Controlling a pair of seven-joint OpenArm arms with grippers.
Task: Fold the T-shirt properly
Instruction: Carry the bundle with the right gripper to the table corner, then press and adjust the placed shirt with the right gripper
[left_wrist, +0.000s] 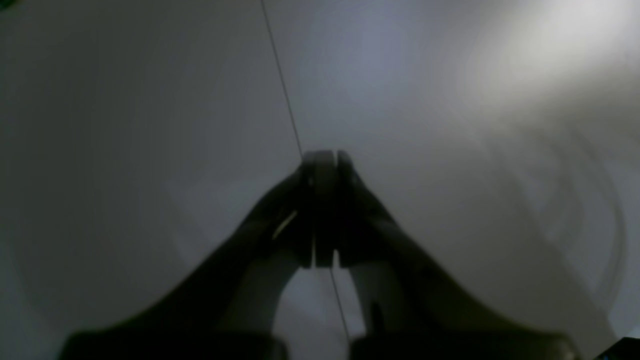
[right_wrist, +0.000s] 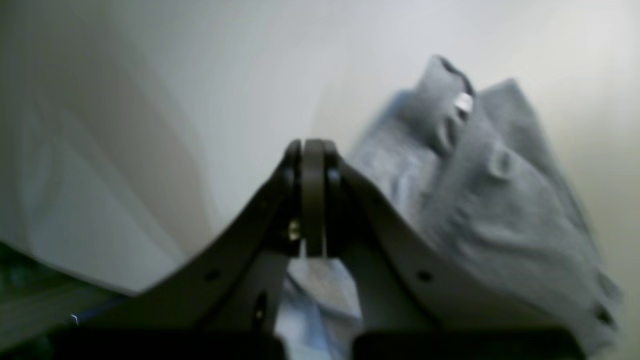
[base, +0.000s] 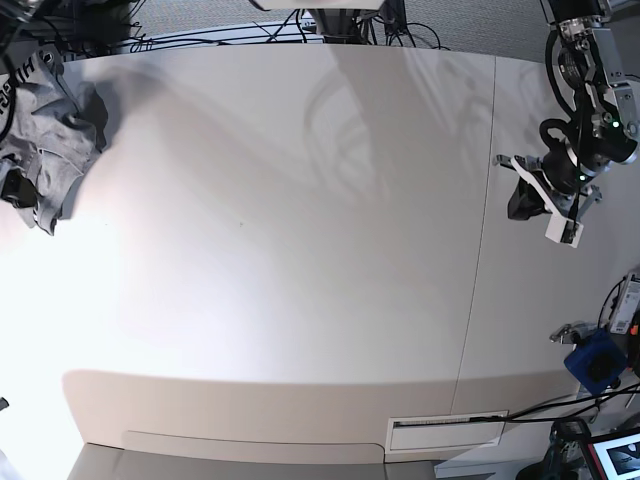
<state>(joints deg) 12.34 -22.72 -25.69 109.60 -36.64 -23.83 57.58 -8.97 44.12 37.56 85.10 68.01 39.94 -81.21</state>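
The T-shirt (base: 50, 140) is a crumpled heather-grey heap at the table's far left edge in the base view. In the right wrist view the T-shirt (right_wrist: 500, 210) bunches up just right of and below my right gripper (right_wrist: 313, 147). That gripper is shut, and its tips show against bare table with no cloth between them. My left gripper (left_wrist: 325, 157) is shut too and holds nothing, hovering over bare white table. In the base view the left gripper (base: 522, 200) hangs at the far right, a whole table width from the shirt.
The white table (base: 300, 250) has a thin seam (base: 480, 250) running front to back near the left arm. A blue device (base: 597, 362) and cables sit off the table's right edge. More cables run along the back.
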